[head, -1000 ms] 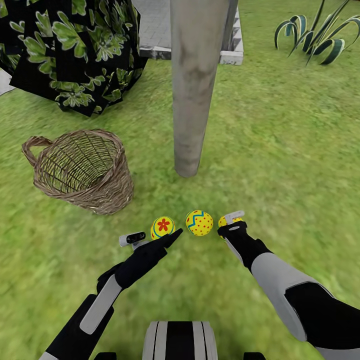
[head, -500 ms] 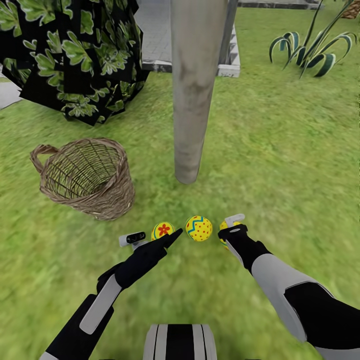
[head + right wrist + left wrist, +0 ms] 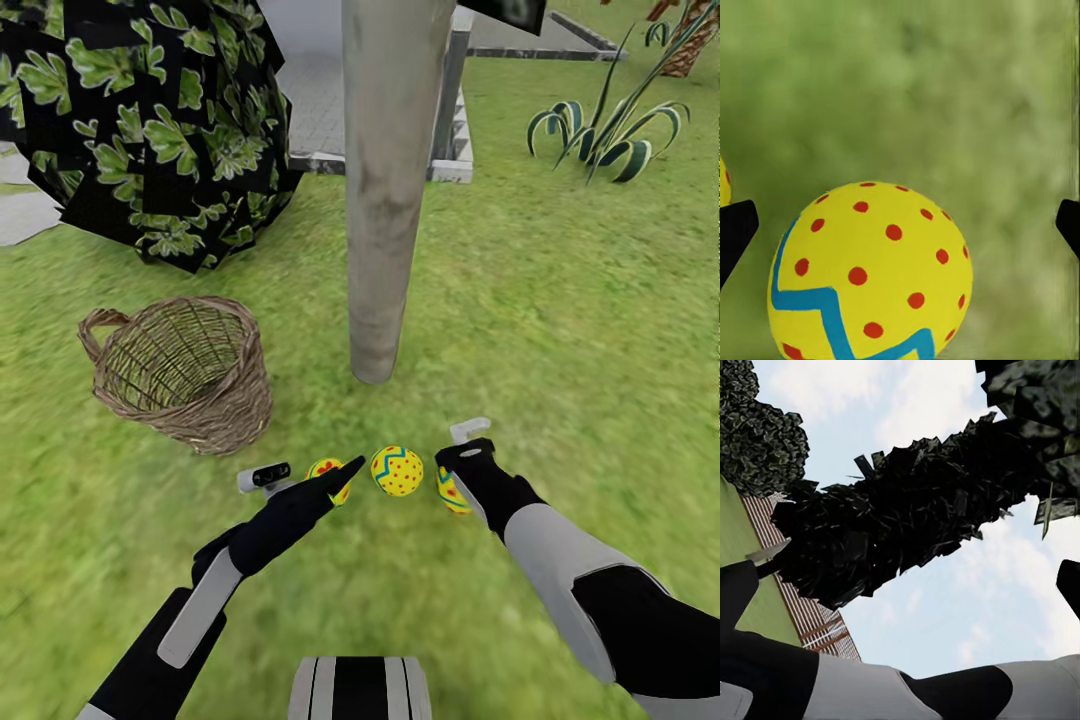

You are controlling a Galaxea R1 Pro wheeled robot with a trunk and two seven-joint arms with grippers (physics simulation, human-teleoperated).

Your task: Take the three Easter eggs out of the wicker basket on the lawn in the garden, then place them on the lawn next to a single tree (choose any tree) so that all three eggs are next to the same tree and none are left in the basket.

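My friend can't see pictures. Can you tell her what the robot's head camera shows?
Three Easter eggs lie in a row on the lawn before a tree. The left gripper and right gripper flank them; the empty wicker basket stands nearby.

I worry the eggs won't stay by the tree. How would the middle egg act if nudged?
The middle egg is round and smooth, so it would probably roll readily. It sits free on the lawn, apart from both neighbours, so little would stop it but the grass. Its hard-looking shell suggests it would slip from a loose pinch.
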